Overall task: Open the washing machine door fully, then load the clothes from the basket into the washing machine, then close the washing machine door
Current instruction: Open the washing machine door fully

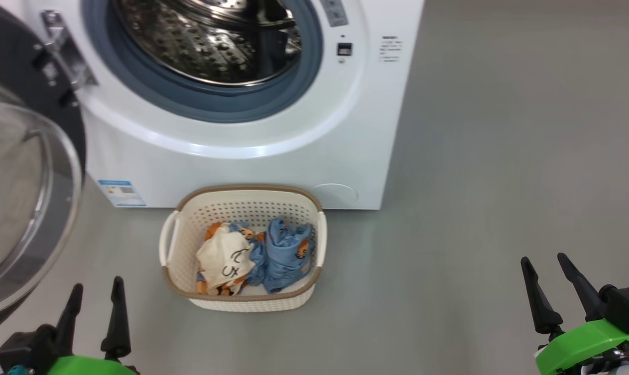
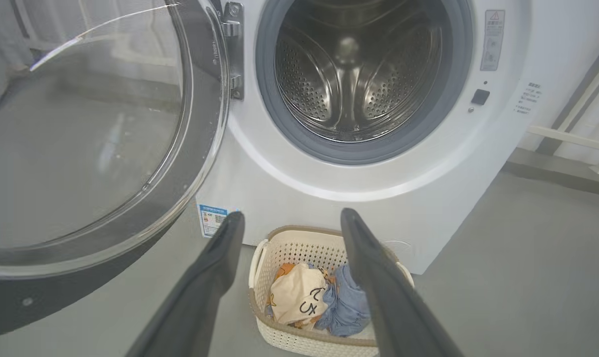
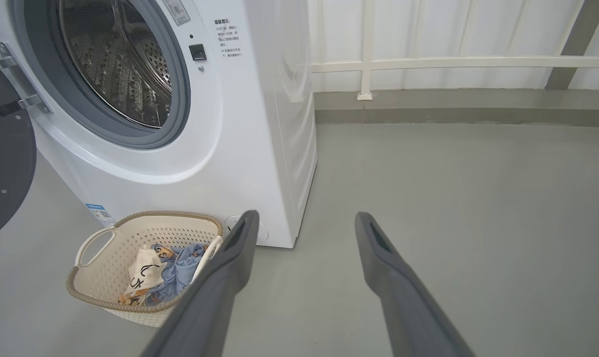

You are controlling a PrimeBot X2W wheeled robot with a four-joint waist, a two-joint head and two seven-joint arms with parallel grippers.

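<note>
left wrist: door glass (image 2: 81, 144), right wrist: railing (image 3: 458, 63)

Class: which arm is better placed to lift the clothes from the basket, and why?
Left, probably. In its wrist view the open left end effector frames the clothes in the basket; the right end effector aims at the floor.

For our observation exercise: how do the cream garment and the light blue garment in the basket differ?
The cream garment has black marks; the light blue garment has orange cartoon prints. The cream one lies at the basket's left, the blue one at its right. Both are crumpled, touching, inside the basket.
</note>
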